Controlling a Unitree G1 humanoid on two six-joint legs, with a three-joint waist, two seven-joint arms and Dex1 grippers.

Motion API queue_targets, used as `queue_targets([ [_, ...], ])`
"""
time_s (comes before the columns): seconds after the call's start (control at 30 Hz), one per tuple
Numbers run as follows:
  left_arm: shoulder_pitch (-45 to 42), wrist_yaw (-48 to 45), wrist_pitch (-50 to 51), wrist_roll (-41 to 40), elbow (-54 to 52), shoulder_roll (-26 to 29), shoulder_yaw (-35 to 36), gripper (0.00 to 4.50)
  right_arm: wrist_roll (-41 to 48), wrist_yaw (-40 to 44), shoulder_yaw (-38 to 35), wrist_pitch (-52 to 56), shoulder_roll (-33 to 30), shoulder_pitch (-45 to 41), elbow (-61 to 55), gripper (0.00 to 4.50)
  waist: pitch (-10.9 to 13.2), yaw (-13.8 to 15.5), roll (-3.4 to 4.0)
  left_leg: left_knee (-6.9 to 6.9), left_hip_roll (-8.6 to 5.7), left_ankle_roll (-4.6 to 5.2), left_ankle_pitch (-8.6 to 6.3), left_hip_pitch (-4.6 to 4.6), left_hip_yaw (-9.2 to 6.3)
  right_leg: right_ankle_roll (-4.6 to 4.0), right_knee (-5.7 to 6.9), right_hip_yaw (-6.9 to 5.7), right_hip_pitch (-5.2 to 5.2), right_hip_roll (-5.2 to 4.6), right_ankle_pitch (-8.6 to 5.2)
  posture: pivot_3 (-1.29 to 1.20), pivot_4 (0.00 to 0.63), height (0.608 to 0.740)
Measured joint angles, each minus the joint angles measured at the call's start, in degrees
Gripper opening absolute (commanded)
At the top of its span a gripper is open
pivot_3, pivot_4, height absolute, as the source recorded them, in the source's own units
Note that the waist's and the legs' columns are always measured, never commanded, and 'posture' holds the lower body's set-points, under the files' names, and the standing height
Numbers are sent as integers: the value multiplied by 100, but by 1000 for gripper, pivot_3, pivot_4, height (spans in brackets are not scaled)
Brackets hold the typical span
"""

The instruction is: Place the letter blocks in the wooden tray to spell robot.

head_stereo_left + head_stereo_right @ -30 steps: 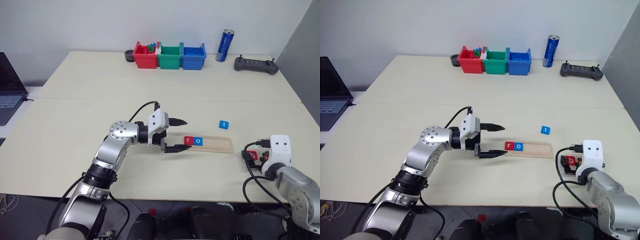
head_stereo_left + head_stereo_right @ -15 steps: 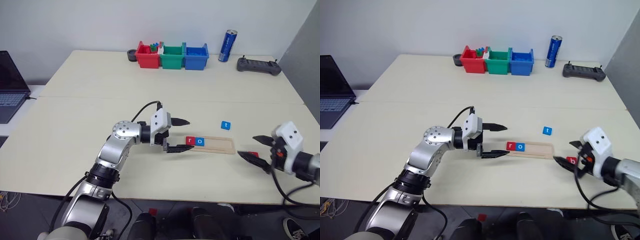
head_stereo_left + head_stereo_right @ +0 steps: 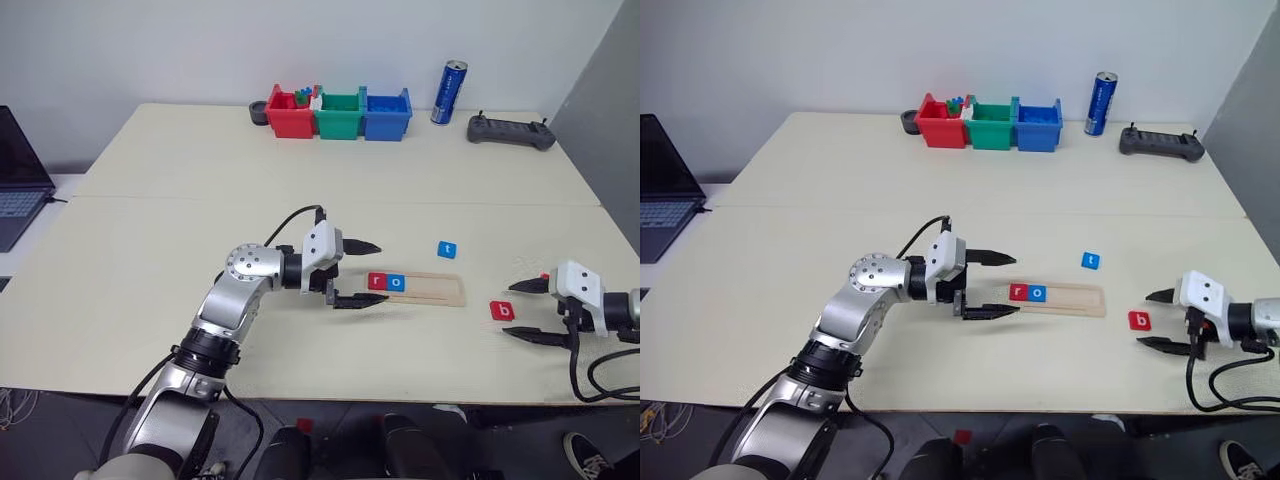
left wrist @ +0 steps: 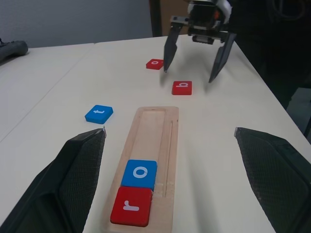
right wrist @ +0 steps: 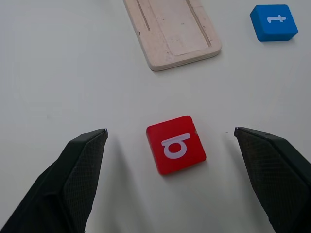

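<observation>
The wooden tray [image 3: 432,290] lies mid-table with a red r block [image 3: 377,281] and a blue o block [image 3: 396,283] at its left end. Just left of that end hovers my left gripper [image 3: 380,271], open, its fingers pointing along the tray [image 4: 156,127]. Behind the tray's right end lies a blue t block [image 3: 447,250]. To the tray's right a red b block [image 3: 502,310] rests flat on the table. My right gripper [image 3: 508,310] is open, one fingertip on each side of the b block [image 5: 176,143]. A red o block [image 4: 155,63] lies by the right gripper [image 4: 188,75].
Red [image 3: 291,113], green [image 3: 340,112] and blue [image 3: 387,112] bins stand in a row at the table's far edge. A blue can [image 3: 449,92] and a black controller [image 3: 512,131] are to their right. A laptop [image 3: 15,190] sits at the far left.
My right arm has swung out to the right and its wrist has rolled, so the gripper now points left with the b block uncovered between its fingertips. The left arm has stayed put.
</observation>
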Motion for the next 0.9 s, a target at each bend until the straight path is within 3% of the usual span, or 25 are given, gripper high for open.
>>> queue_targets([
  [0.37,94,-407,144,-208,-231,276,1,4500,-89,330,484,245,147,-707,1072,4443,0,10,3,0,-5,0,0,1,-1,0,0,-3,2,-9,0,0,150,740],
  [0.47,63,-558,181,-271,-229,340,3,4500,-141,333,521,190,179,-823,1277,3840,0,6,3,0,-5,0,0,1,-3,0,0,-4,3,-9,0,0,150,740],
  [0.7,-35,-646,224,-314,-215,379,44,4500,-177,397,525,81,184,-909,1437,1442,0,3,3,0,-5,0,0,2,-5,0,0,-7,7,-9,0,0,150,740],
  [0.9,-120,-711,179,-315,-92,415,53,4500,-125,465,534,462,286,-1346,1161,1460,2,-39,7,0,-2,0,0,7,-3,0,2,-5,7,-6,0,0,150,740],
])
